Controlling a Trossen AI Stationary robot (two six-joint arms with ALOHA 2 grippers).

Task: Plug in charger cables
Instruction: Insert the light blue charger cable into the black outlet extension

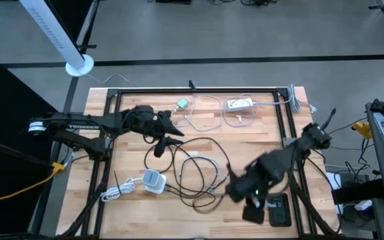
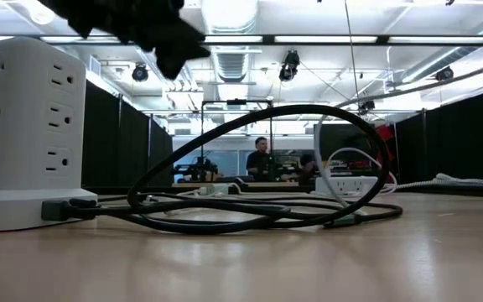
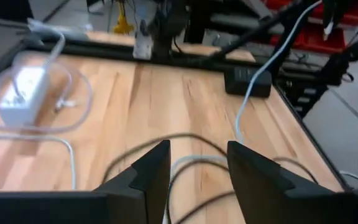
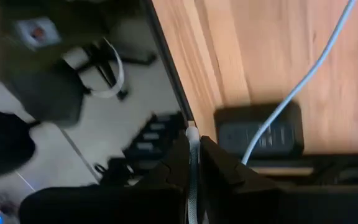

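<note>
A long black charger cable (image 1: 199, 167) lies in loops on the table's middle, a thin white cable (image 1: 205, 165) among them. The white cube adapter (image 1: 153, 181) stands at the near left; in the low view it (image 2: 28, 126) stands beside the black loops (image 2: 258, 168). My left gripper (image 1: 169, 128) hovers open over the loops' far-left part, its fingers (image 3: 148, 174) touching nothing. My right gripper (image 1: 235, 190), near the front right, is shut on a pale cable (image 4: 303, 81). My right gripper pinches the pale cable between its two fingers (image 4: 219, 165), close to one end; a short stub (image 4: 192, 134) pokes out past the fingertips. From the hold the cable runs free over a black box (image 4: 260, 134) and slopes down to the table (image 3: 238, 137).
A white power strip (image 1: 241, 103) with coiled white cables (image 1: 202, 113) lies at the far side. One black box sits at the near right. A black frame (image 1: 112, 93) rims the table. A person (image 2: 261, 159) stands far behind in the room.
</note>
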